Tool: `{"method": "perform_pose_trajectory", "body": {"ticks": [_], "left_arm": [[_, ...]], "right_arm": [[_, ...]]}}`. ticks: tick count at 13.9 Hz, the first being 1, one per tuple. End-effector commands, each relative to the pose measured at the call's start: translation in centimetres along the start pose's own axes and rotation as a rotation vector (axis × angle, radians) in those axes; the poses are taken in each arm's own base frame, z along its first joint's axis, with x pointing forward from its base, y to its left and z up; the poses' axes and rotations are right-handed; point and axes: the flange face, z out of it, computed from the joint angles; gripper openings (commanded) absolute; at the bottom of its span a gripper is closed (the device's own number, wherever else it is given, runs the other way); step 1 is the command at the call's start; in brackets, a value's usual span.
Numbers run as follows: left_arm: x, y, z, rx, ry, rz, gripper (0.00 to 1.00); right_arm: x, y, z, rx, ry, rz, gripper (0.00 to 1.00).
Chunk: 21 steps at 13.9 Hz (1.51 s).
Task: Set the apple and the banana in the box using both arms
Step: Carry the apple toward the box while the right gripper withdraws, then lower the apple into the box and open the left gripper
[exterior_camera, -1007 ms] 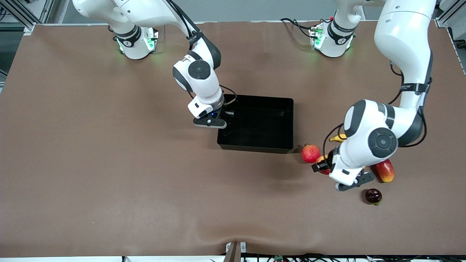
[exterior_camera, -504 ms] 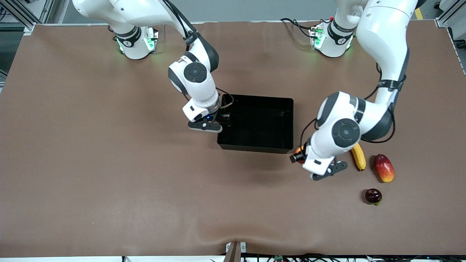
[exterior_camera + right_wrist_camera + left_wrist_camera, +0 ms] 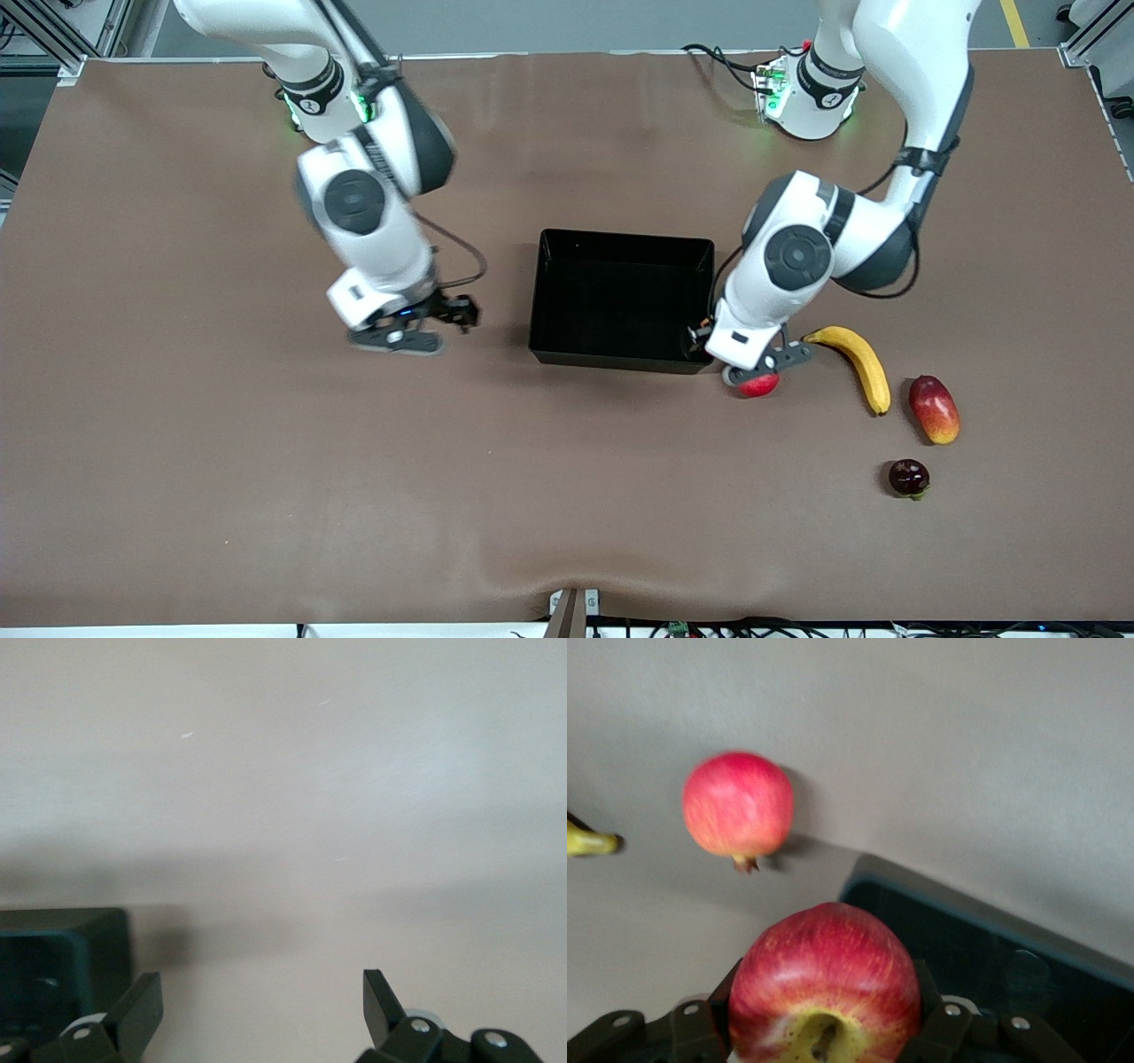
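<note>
Since a second ago the right arm has swung away from the box [image 3: 620, 301] toward its own end of the table, and the left arm has come across from the cluster of fruit to the box's corner, carrying the apple [image 3: 824, 988] with it; the banana [image 3: 858, 361], partly hidden under that arm before, now lies in plain sight. The left gripper [image 3: 713, 341] hangs over the box's corner nearest the front camera at the left arm's end, its fingers [image 3: 700, 1028] closed against both sides of the apple — the wrist view shows the red fruit filling the gap, stem pit toward the lens; in the front view the apple itself is hidden under the wrist. Just outside that corner a round red fruit with a small crown tip [image 3: 759, 384] rests on the brown table [image 3: 266, 496], partly covered by the gripper. The banana lies on the table beside it toward the left arm's end, apart from the box, with a red-yellow mango [image 3: 934, 409] next along and a dark round fruit [image 3: 909, 478] nearer the front camera. The right gripper [image 3: 447, 315] hovers over bare table beside the box at the right arm's end; its fingers [image 3: 133, 1010] stand wide apart and hold nothing — the box's edge shows in its wrist view.
</note>
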Motion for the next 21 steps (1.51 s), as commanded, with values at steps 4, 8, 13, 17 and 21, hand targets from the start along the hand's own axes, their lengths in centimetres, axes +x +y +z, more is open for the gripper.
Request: {"method": "perform_pose_trajectory", "body": {"ticks": [4, 8, 13, 17, 21], "left_arm": [[-6.0, 1.5, 3.0, 0.020, 0.039, 0.002, 0.00], [-8.1, 1.0, 6.5, -0.004, 0.059, 0.008, 0.00], [-10.2, 2.1, 9.7, -0.008, 0.051, 0.024, 0.00], [-12.5, 2.5, 12.0, 0.017, 0.031, 0.029, 0.00], [-12.5, 2.6, 13.3, 0.022, 0.022, 0.029, 0.00]], "right_arm": [[3.0, 11.6, -4.1, -0.010, -0.030, -0.106, 1.00], [4.0, 19.5, -7.2, -0.008, -0.035, -0.161, 1.00], [3.1, 26.4, -12.4, -0.009, -0.013, -0.116, 1.00], [2.5, 28.7, -19.6, -0.011, -0.021, -0.077, 1.00], [1.2, 28.9, -25.4, -0.012, -0.038, -0.072, 1.00]]}}
